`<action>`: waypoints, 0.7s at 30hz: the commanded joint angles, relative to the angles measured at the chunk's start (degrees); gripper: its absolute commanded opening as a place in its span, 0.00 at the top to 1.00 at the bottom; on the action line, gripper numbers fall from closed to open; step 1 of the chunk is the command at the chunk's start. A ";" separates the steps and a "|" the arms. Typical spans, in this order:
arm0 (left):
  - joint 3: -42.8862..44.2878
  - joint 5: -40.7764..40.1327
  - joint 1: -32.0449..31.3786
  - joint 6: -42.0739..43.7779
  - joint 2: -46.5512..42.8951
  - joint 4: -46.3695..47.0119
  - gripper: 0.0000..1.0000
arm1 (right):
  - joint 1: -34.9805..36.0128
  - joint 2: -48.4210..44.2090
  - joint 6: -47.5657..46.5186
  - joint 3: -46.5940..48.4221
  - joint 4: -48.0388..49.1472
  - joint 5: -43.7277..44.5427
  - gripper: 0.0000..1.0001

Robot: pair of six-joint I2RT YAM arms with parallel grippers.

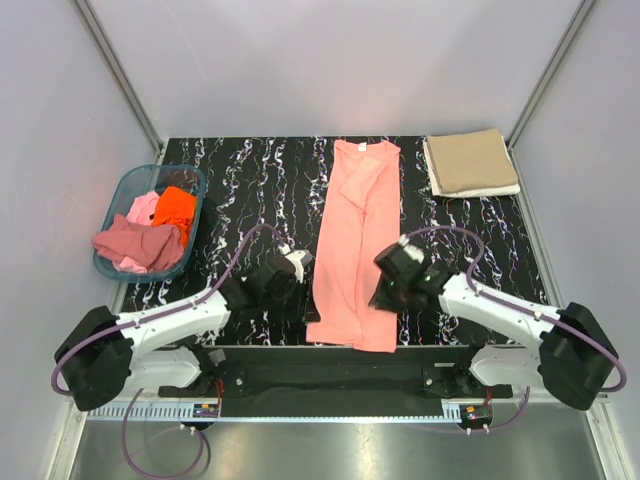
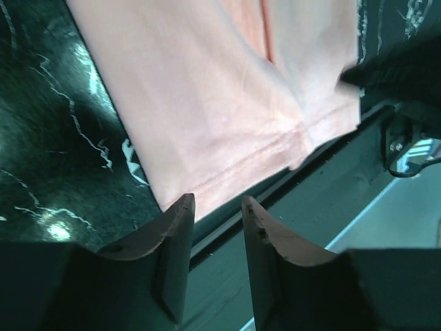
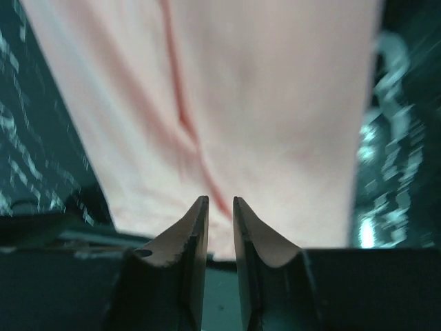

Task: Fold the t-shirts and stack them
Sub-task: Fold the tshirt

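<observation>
Salmon-pink t-shirt, soft and smooth, lies as a long strip from the far edge of the tabletop to its near edge, with bare marbled black on both sides. Left hand sits off its near-left corner, jaws apart, empty. Right hand is over the near hem, jaws barely parted, gripping nothing. Tan t-shirt lies folded square in the far-right corner.
</observation>
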 commanded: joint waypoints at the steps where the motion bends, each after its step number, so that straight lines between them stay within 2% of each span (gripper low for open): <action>1: 1.55 -3.29 0.99 2.56 1.67 -1.56 0.61 | -9.94 2.45 -14.20 4.47 -0.07 2.73 0.72; 3: 1.63 -1.88 1.52 3.00 2.12 -1.04 0.61 | -15.73 5.61 -21.04 9.47 0.98 2.57 0.73; 7: 2.25 -1.00 1.96 3.61 3.70 -0.86 0.61 | -20.15 19.03 -27.14 20.81 2.22 1.42 0.76; 16: 0.40 1.81 6.00 3.97 5.72 0.02 0.59 | -22.97 46.37 -31.63 48.13 2.31 3.09 0.74; 21: 1.54 2.69 7.67 4.76 5.98 -1.12 0.57 | -23.67 55.36 -32.42 55.19 2.04 2.83 0.77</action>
